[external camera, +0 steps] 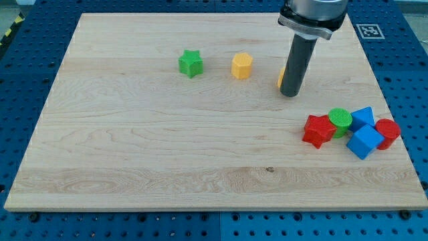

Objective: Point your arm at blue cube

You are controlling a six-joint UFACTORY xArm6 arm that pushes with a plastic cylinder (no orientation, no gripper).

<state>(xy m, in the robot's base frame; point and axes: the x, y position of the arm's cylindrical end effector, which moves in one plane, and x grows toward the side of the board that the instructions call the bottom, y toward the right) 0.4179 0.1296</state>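
Tip (289, 94) well apart from blue cube (364, 141).

Straight dark grey cylindrical rod (297, 63), matte finish, uniform width along length, faint lighter sheen down one side. Rod's lower end, my tip (289, 95), flat-cut, near black, no markings visible. Upper end of rod seated in wider round collar of pale silver-grey metal (310, 25), rim bevelled, brighter highlight along edge. Above collar, dark charcoal rounded arm housing (315, 7), cut off by view's top. No cables, screws or labels discernible.
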